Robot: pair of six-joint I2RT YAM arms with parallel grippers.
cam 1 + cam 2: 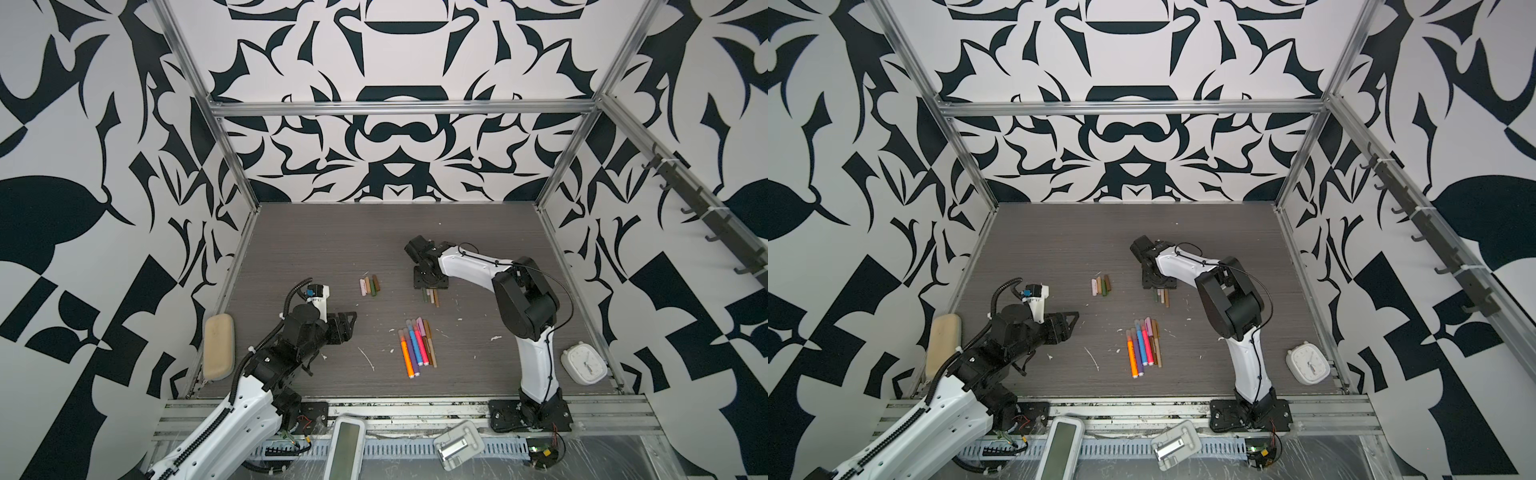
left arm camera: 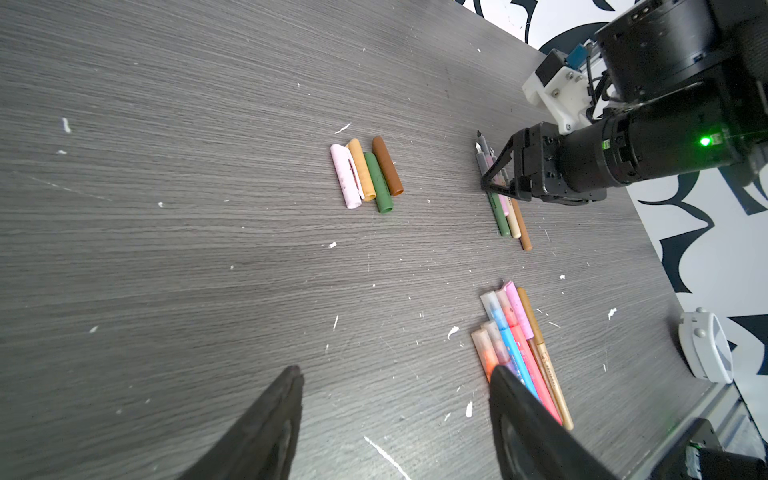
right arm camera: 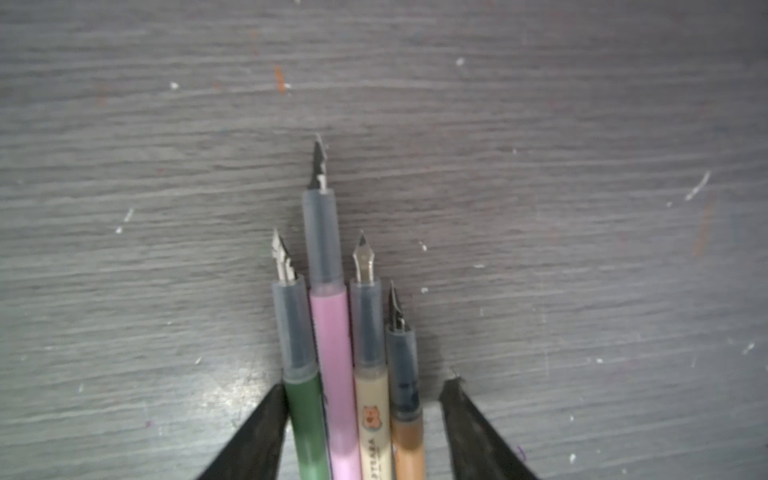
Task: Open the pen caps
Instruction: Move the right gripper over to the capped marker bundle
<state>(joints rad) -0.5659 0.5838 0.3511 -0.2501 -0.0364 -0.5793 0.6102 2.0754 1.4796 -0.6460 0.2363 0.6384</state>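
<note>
Several loose pen caps (image 1: 369, 286) (image 1: 1101, 286), pink, tan, green and brown, lie side by side mid-table (image 2: 365, 176). To their right, several uncapped pens (image 1: 431, 296) (image 3: 332, 332) lie with bare nibs. My right gripper (image 1: 430, 284) (image 3: 365, 386) points down over them, open. The green, pink, cream and brown barrels lie between its fingers (image 3: 469, 424), with a gap beside the brown one. A bundle of capped pens (image 1: 417, 347) (image 2: 515, 345) lies nearer the front. My left gripper (image 1: 347, 324) (image 2: 395, 370) hovers open and empty to the left of that bundle.
A tan pouch (image 1: 219, 351) leans at the table's left edge. A white clock (image 1: 584, 362) (image 2: 706, 349) sits at the front right corner. White specks dot the grey tabletop (image 1: 324, 232). Patterned walls on metal rails enclose three sides.
</note>
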